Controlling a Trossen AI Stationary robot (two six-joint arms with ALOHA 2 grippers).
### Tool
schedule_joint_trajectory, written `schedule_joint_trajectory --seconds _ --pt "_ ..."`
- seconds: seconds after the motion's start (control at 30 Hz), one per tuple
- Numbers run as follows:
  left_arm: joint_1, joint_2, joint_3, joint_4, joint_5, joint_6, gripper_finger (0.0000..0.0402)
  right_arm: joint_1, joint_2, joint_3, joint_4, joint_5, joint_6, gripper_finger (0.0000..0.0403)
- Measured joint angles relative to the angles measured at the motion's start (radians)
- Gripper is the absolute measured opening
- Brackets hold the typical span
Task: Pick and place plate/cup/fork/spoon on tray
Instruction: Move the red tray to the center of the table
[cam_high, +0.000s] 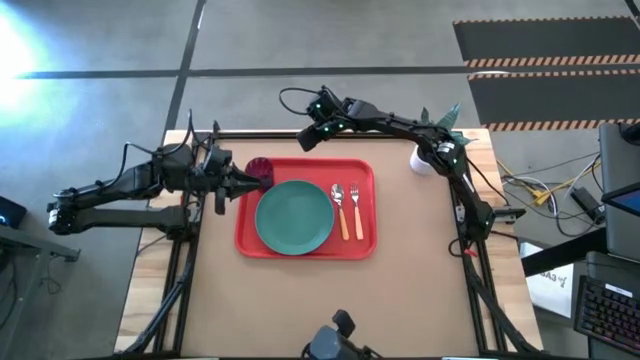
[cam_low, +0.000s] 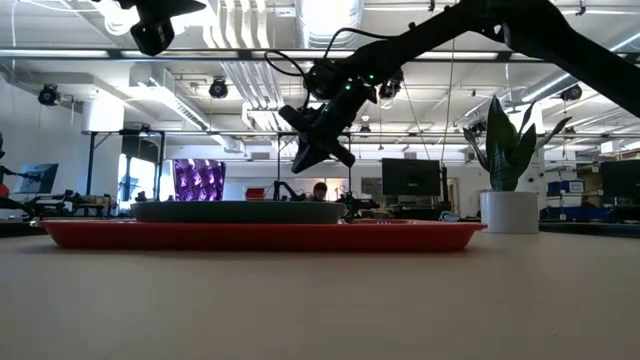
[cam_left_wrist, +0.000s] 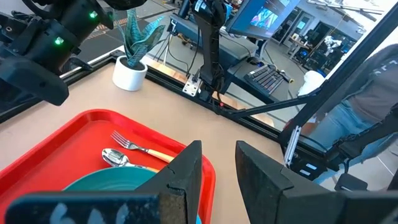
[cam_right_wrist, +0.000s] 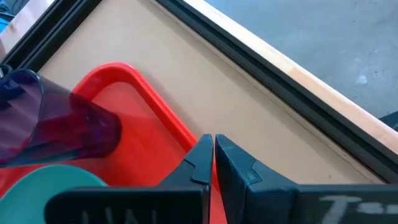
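Note:
The red tray (cam_high: 305, 247) lies mid-table. On it lie the teal plate (cam_high: 294, 216), the spoon (cam_high: 340, 208) and the fork (cam_high: 357, 210), side by side to the right of the plate. The purple cup (cam_high: 260, 168) is in the tray's far left corner, beside the plate (cam_right_wrist: 50, 186). My left gripper (cam_left_wrist: 219, 168) hangs high over the tray's left side, open a little, with nothing between its fingers. My right gripper (cam_right_wrist: 213, 149) is shut and empty, in the air just beyond the tray's far rim (cam_right_wrist: 168, 118).
A white pot with a green plant (cam_high: 425, 158) stands at the table's far right corner. A black frame runs along the table's edges (cam_right_wrist: 261, 68). Bare tabletop (cam_high: 320, 300) lies on the near side of the tray. A person (cam_left_wrist: 367, 99) is beyond the table's near side.

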Motion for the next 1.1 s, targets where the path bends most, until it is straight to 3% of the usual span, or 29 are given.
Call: schedule_joint_trajectory --seconds 1.1 --pt "0.000 0.001 0.000 0.000 0.001 -0.002 0.0080 0.012 0.000 0.000 0.025 -0.029 0.060 0.0008"
